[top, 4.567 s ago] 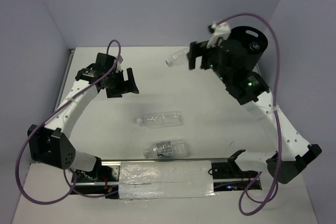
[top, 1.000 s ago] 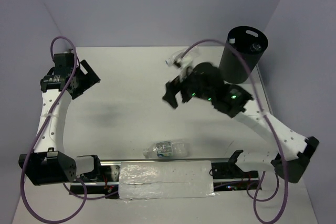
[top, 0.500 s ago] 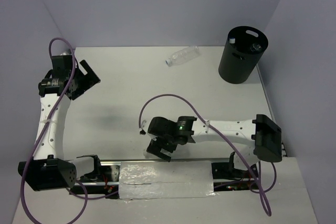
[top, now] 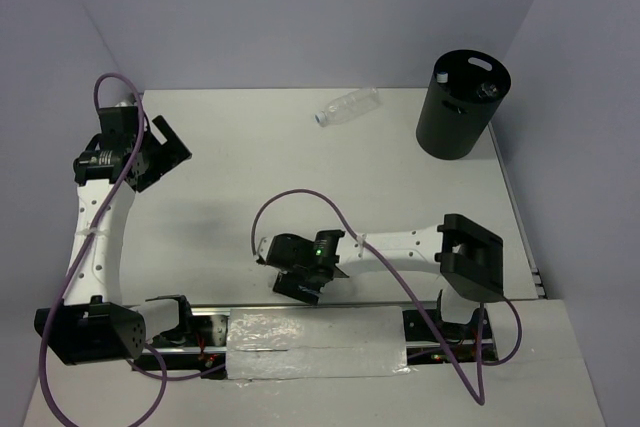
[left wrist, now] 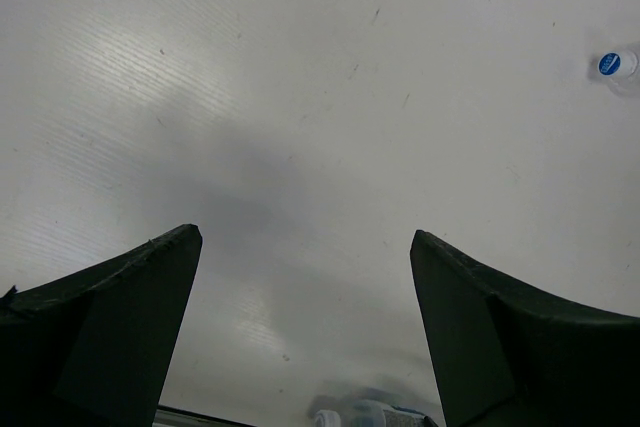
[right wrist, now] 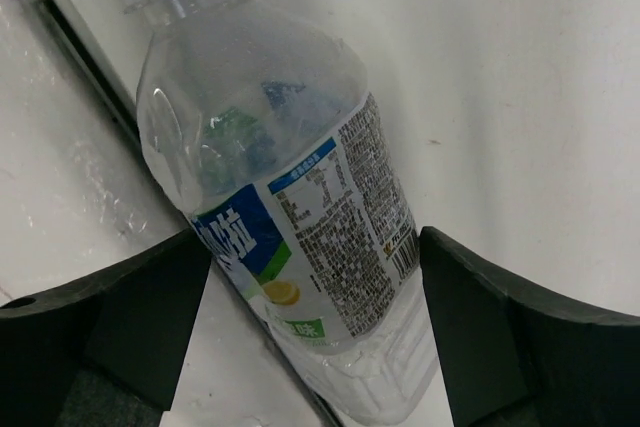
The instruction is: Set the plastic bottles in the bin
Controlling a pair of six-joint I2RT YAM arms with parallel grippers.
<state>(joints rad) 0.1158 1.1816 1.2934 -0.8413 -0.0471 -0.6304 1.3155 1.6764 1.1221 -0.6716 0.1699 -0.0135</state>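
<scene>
Worktop (top: 250, 177) holdings: left gripper (left wrist: 305, 235), jaws apart, empty, parked by far-left corner, probably to keep the middle free; right gripper (right wrist: 312, 242), jaws apart, straddling labelled bottle (right wrist: 280, 147) lying along near edge, seemingly lined up to close; plain bottle (top: 350, 105), lying at far edge, unclaimed; bin (top: 450, 132), upright, far-right corner, mouth open for drops.

Bright, soft light fills every view. The white tabletop (left wrist: 300, 67) shines a little. Pale grey shadows lie on it.
</scene>
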